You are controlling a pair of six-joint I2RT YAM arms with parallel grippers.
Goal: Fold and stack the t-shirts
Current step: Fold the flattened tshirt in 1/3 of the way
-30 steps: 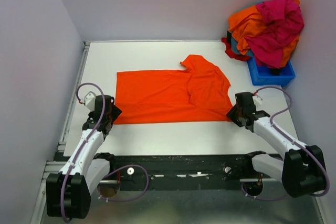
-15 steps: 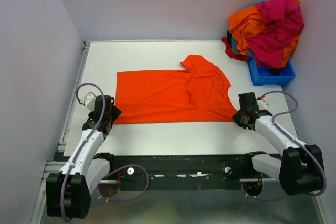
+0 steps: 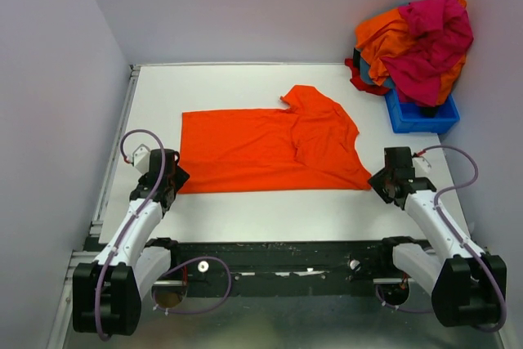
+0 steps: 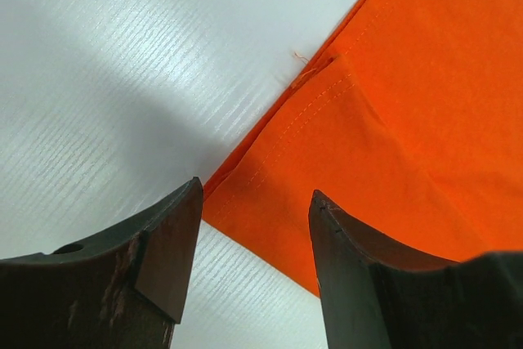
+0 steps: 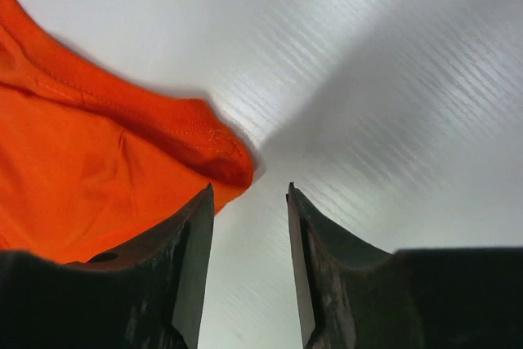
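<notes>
An orange t-shirt (image 3: 270, 149) lies flat on the white table (image 3: 245, 206), its right part folded over. My left gripper (image 3: 174, 179) is open at the shirt's near left corner; the left wrist view shows that hemmed corner (image 4: 343, 145) lying just ahead of the open jaws. My right gripper (image 3: 381, 183) is open and empty just off the shirt's near right corner; in the right wrist view the corner's tip lies between the open fingertips.
A blue bin (image 3: 421, 116) at the back right holds a heap of orange, pink and red shirts (image 3: 417, 34). Grey walls close in the table on the left, back and right. The black frame rail (image 3: 270, 255) runs along the near edge.
My right gripper has slid right and toward me, drawing the shirt's near right corner outward, and now stands open off the cloth. The left arm has barely moved.
</notes>
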